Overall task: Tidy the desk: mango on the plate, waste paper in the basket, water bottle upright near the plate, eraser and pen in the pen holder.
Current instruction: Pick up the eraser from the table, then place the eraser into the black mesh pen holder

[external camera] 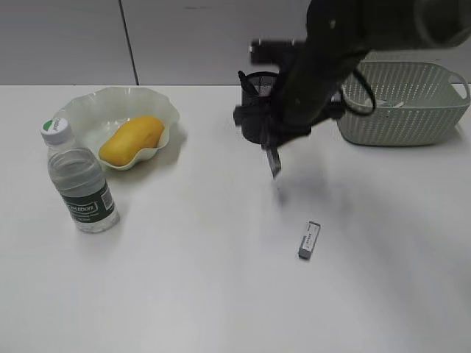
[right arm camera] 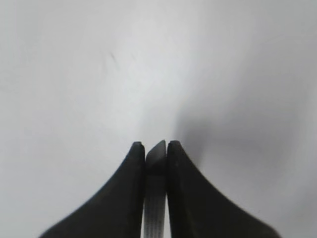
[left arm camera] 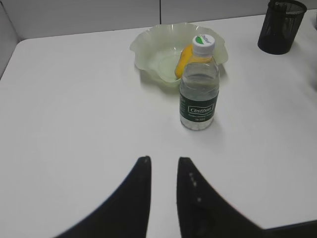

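Observation:
The mango [external camera: 132,140] lies in the pale green plate [external camera: 110,103]. The water bottle [external camera: 79,180] stands upright just left and in front of the plate; it also shows in the left wrist view [left arm camera: 198,84]. My right gripper [external camera: 271,143] hangs in front of the black pen holder [external camera: 257,88], shut on a slim dark grey object [right arm camera: 155,198]; I cannot tell whether it is a pen. A dark stick pokes out of the holder. The grey eraser [external camera: 310,240] lies on the desk [external camera: 221,294]. My left gripper [left arm camera: 164,159] is nearly closed and empty above bare desk.
The green basket [external camera: 401,103] stands at the back right, with a white scrap [external camera: 388,105] showing inside. The right arm hides part of the pen holder and the basket's left side. A grey wall runs along the back of the desk.

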You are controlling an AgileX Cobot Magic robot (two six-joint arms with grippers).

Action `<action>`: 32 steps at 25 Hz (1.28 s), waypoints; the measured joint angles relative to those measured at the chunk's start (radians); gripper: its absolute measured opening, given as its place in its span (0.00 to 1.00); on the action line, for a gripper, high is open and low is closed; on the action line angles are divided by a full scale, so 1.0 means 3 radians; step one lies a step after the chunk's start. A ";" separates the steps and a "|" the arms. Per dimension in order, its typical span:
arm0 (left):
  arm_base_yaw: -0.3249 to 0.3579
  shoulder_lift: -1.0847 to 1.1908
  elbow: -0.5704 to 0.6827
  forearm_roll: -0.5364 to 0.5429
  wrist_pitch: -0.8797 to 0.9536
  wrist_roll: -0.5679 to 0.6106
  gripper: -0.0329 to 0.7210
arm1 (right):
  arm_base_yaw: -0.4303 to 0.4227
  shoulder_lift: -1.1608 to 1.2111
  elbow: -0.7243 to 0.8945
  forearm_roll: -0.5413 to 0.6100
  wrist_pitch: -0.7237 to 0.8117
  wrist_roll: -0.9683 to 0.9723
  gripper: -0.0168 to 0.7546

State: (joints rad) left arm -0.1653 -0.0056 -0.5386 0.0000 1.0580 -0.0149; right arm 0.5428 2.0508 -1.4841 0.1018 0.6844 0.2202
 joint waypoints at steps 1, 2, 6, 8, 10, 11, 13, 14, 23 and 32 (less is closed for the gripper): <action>0.0000 0.0000 0.0000 0.0000 0.0000 0.0000 0.22 | 0.0002 -0.0147 0.0000 -0.0018 -0.0174 -0.0044 0.15; 0.0000 0.0000 0.0000 0.0000 0.0000 0.0000 0.22 | 0.0002 -0.0264 -0.0003 -0.0085 -0.0357 -0.0072 0.15; 0.0000 0.0000 0.0000 0.0000 0.0000 0.0000 0.22 | -0.0009 -0.0557 -0.0010 -0.0607 -0.1424 -0.0104 0.15; 0.0000 0.0000 0.0000 0.0000 0.0000 0.0000 0.22 | -0.0022 -0.0526 -0.0010 -0.0850 -0.2008 -0.0107 0.15; 0.0000 0.0000 0.0000 0.0000 0.0000 0.0000 0.22 | -0.0042 -0.0438 -0.0010 -0.1067 -0.2461 -0.0115 0.15; 0.0000 0.0000 0.0000 0.0000 0.0000 0.0000 0.22 | -0.0060 -0.0377 -0.0010 -0.1101 -0.2652 -0.0123 0.15; 0.0000 0.0000 0.0000 0.0000 0.0000 0.0000 0.22 | -0.0108 -0.0249 -0.0010 -0.1136 -0.2896 -0.0139 0.15; 0.0000 0.0000 0.0000 0.0000 0.0000 0.0000 0.22 | -0.0154 -0.0175 -0.0010 -0.1140 -0.2978 -0.0142 0.15; 0.0000 0.0000 0.0000 0.0000 0.0000 0.0000 0.22 | -0.0475 0.0263 -0.0004 -0.0877 -0.3217 -0.0146 0.15; 0.0000 0.0000 0.0000 0.0026 0.0000 0.0000 0.22 | -0.0473 0.0404 -0.0001 -0.0858 -0.3185 -0.0109 0.52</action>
State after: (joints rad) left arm -0.1652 -0.0056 -0.5386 0.0078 1.0580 -0.0149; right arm 0.4011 2.1720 -1.4844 -0.1557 -0.2710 0.1874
